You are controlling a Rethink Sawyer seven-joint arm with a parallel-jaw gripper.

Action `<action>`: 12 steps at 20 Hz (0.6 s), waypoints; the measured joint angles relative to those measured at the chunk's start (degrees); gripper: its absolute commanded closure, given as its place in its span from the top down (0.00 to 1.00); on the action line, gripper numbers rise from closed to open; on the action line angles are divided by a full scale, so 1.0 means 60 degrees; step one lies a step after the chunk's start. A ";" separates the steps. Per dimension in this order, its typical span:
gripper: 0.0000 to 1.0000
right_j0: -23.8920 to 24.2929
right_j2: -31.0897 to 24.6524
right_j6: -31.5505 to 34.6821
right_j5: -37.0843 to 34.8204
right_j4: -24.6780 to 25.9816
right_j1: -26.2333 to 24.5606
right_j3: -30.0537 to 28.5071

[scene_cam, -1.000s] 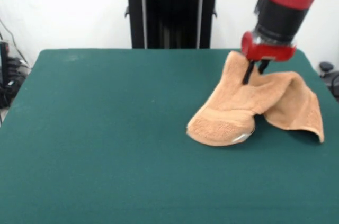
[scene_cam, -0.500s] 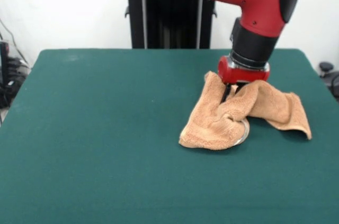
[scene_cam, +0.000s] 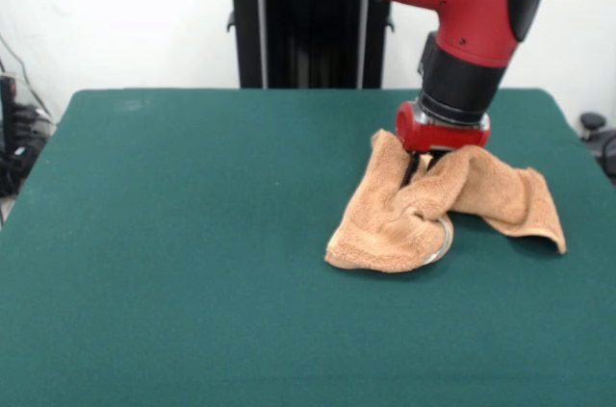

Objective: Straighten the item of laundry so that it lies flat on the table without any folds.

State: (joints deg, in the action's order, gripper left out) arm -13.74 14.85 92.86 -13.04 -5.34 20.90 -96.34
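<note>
1. Front view: the towel [scene_cam: 423,210] lies on the right half of the green worktop [scene_cam: 192,234], crumpled and far from flat.
2. Its left part is a thick folded bundle that rests on the worktop, and a pale hem loop shows at the lower right edge of this bundle.
3. Its right part spreads toward the right edge of the worktop and ends in a corner that points down.
4. The red and black arm [scene_cam: 462,3] comes down from above, directly over the middle of the towel.
5. The hand [scene_cam: 416,168] has dark fingers that go down into a raised ridge of the cloth; they seem pressed together and pinch the towel there.
</note>
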 measured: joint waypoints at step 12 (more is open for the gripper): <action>0.00 0.0034 -0.0021 0.0000 0.0125 0.0002 0.0005 -0.0040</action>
State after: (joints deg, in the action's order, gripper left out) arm -13.53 14.72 92.86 -12.29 -5.33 20.93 -96.58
